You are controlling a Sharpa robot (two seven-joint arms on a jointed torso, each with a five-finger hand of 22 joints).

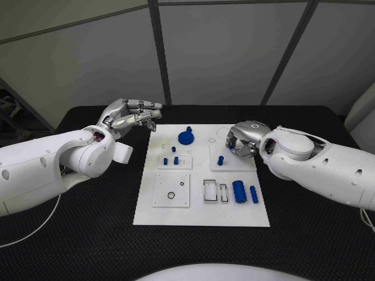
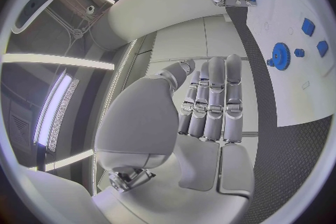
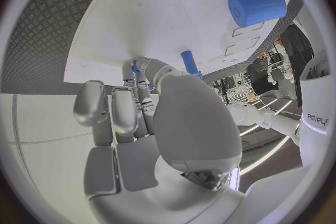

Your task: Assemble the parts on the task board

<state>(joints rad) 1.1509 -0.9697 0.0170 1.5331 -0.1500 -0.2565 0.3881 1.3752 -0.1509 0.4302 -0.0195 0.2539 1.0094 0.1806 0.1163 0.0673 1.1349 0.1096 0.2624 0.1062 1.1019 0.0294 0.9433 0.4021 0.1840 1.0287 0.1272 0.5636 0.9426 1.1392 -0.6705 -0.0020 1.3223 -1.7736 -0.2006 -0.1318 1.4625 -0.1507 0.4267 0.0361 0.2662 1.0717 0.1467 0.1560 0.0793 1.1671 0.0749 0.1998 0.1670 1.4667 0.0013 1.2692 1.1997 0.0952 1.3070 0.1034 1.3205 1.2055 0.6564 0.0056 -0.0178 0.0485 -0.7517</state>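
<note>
Task board (image 1: 238, 216) | right hand (image 1: 241, 140) pinches blue peg (image 3: 135, 66) | left hand (image 1: 133, 117) fingers apart, holding nothing

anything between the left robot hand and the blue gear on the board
Nothing lies there. In the head view, the stretch from the left robot hand to the blue gear is black table and bare white task board.

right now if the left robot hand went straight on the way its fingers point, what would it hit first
Probably nothing on the table: the left robot hand is raised, fingers pointing across the board's far edge toward the right robot hand. Depth is unclear.
</note>
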